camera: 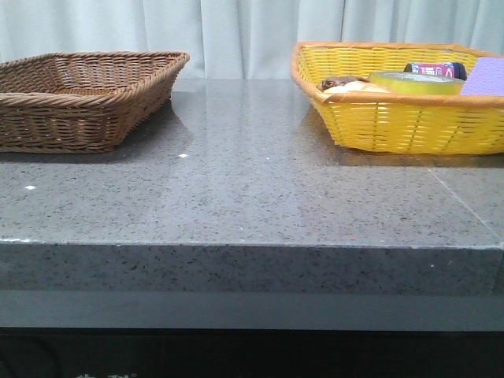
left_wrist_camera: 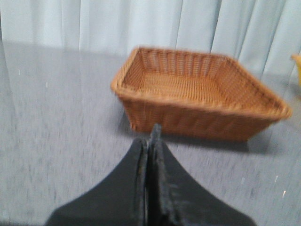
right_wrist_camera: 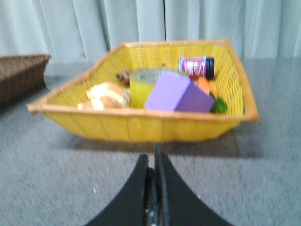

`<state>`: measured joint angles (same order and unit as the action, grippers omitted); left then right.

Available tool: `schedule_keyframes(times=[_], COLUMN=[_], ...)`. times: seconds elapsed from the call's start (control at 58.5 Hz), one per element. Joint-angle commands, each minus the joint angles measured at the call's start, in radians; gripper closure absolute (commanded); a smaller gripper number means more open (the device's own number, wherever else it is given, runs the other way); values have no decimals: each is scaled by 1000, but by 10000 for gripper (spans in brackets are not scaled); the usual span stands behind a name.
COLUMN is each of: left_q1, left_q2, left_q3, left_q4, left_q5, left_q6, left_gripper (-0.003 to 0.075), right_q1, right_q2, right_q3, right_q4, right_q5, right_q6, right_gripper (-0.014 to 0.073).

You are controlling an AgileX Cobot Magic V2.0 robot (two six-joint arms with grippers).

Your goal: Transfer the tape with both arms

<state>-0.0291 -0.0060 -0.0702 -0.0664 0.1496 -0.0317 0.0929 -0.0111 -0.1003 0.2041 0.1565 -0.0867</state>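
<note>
The yellow tape roll lies in the yellow wicker basket at the back right. It also shows in the right wrist view, half hidden behind a purple block. My right gripper is shut and empty, over the table a little short of that basket's near wall. My left gripper is shut and empty, over the table just short of the brown wicker basket. Neither gripper shows in the front view.
The brown basket stands at the back left and looks empty. The yellow basket also holds a purple-labelled can, a bread-like item, an orange and green item and the purple block. A pale curtain hangs behind.
</note>
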Motion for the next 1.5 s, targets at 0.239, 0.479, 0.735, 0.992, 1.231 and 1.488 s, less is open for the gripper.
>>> schedule_keyframes(times=[0.239, 0.479, 0.735, 0.992, 1.231, 1.488], left_q1=[2, 2, 2, 2, 2, 2], left_q2=[377, 492, 493, 493, 493, 493], left_q3=[-396, -472, -472, -472, -472, -472], left_q4=[-1, -1, -1, -1, -1, -1], left_q5=[25, 7, 2, 2, 2, 2], left_q6=[-3, -3, -3, -3, -3, -3], left_gripper=[740, 740, 552, 60, 62, 62], right_q1=[-154, -164, -164, -164, -164, -164], right_q2=[286, 397, 397, 397, 441, 786], right_q3=[-408, -504, -504, -504, -522, -748], right_q4=[1, 0, -2, -2, -2, -1], right_q5=[42, 59, 62, 62, 51, 201], right_q6=[-3, -3, -3, -3, -3, -3], right_gripper=[704, 704, 553, 61, 46, 47])
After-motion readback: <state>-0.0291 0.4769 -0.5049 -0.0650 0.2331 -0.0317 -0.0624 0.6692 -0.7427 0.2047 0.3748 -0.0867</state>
